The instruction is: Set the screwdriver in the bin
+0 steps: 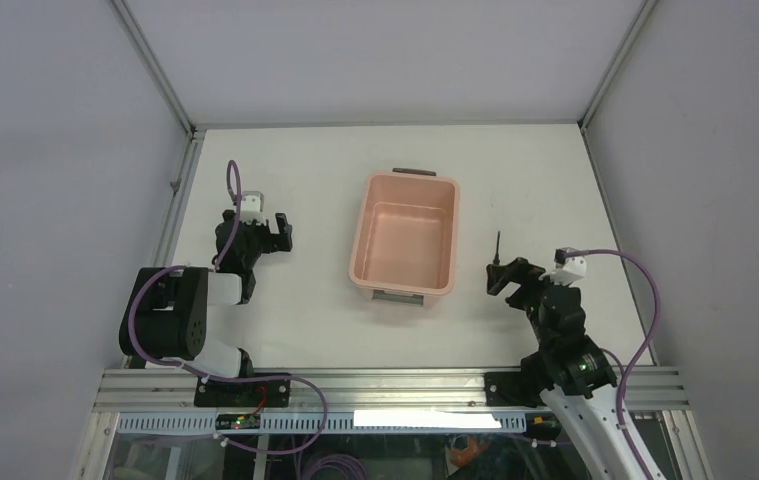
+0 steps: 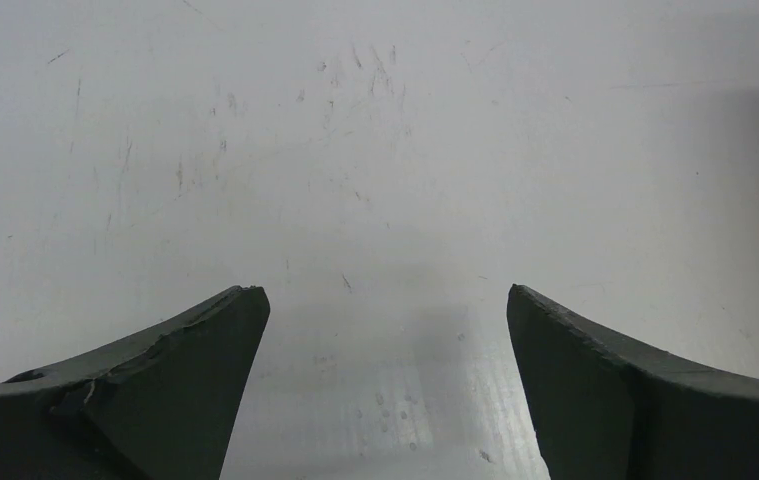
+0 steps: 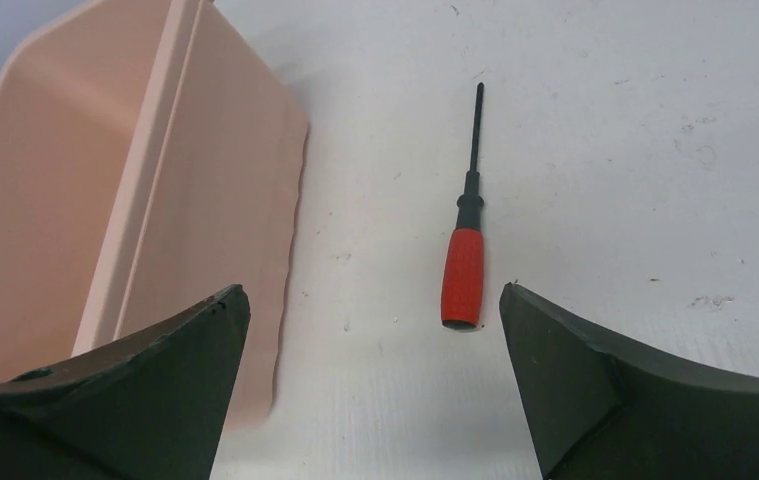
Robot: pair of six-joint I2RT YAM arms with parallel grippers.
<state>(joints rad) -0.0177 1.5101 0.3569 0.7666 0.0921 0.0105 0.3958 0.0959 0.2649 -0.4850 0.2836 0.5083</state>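
The screwdriver (image 3: 464, 262) lies flat on the white table, red handle toward me, thin black shaft pointing away. In the top view only its shaft (image 1: 497, 245) shows, just right of the bin. The salmon-pink bin (image 1: 405, 235) stands empty at the table's middle, and its right wall shows in the right wrist view (image 3: 155, 190). My right gripper (image 1: 510, 275) is open and hovers just short of the handle, which lies nearer the right finger (image 3: 595, 390). My left gripper (image 1: 275, 232) is open and empty, left of the bin, over bare table (image 2: 385, 200).
Grey enclosure walls and metal frame rails (image 1: 180, 190) border the table on the left, back and right. The bin's dark grey handles (image 1: 413, 172) sit at its far and near ends. Cables loop off both arms.
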